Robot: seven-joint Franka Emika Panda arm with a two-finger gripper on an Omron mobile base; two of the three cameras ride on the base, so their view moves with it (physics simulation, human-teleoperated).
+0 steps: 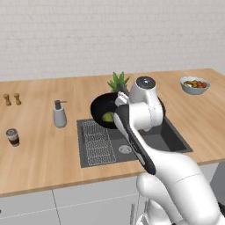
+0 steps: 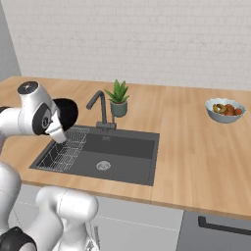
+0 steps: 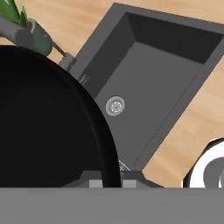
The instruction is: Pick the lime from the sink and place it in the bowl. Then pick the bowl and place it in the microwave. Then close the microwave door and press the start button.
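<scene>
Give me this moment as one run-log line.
phase: carrying | gripper: shut on rim of wide matte black bowl | small yellow-green lime: in bowl | bowl: lifted over dark grey sink

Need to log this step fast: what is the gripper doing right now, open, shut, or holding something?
Gripper: shut on the rim of the black bowl, which is lifted above the sink with the lime inside.

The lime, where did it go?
In the left base view the lime sits inside the black bowl, held above the sink, right beside the robot's arm.
</scene>
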